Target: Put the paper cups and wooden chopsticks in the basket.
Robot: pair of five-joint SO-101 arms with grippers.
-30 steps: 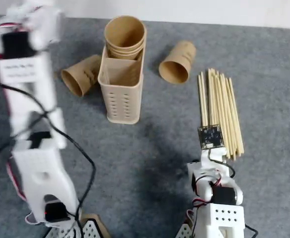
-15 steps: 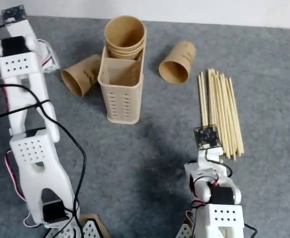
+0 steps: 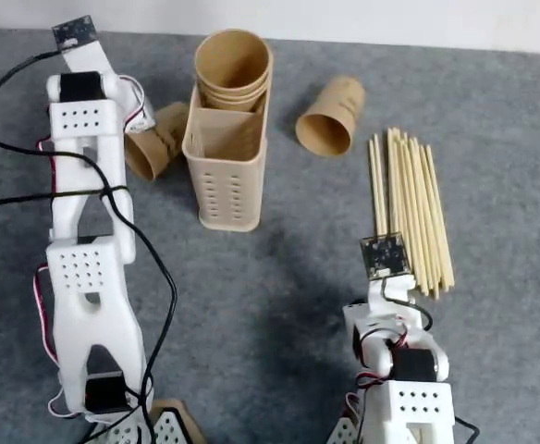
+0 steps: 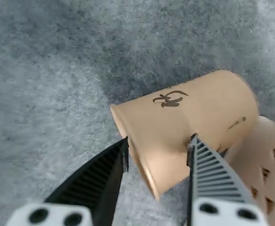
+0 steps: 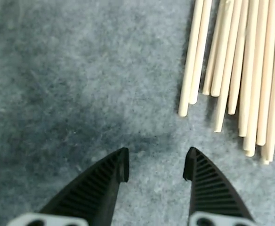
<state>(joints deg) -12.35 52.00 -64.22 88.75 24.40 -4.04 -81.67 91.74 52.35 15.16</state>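
A tan slotted basket [image 3: 224, 180] stands upright at the table's middle, with a stack of paper cups [image 3: 234, 63] in its far compartment. One paper cup [image 3: 164, 137] lies on its side just left of the basket; in the left wrist view this cup [image 4: 189, 127] lies below the fingers of my left gripper [image 4: 157, 149], which is open and just above the cup's rim end. A second cup [image 3: 330, 116] lies right of the basket. The bundle of wooden chopsticks [image 3: 413, 208] lies at the right. My right gripper [image 5: 155, 162] is open over bare carpet, just short of the chopsticks' [image 5: 236, 70] near ends.
Grey carpet [image 3: 288, 277] covers the table. The left arm's body [image 3: 85, 231] and its cables stretch along the left side. The right arm's base [image 3: 404, 388] stands at the near edge. A pale wall runs along the far edge.
The left arm has swung right and lowered over the lying cup beside the basket, so its fingers are now just above its rim end. The right arm shifted only slightly.
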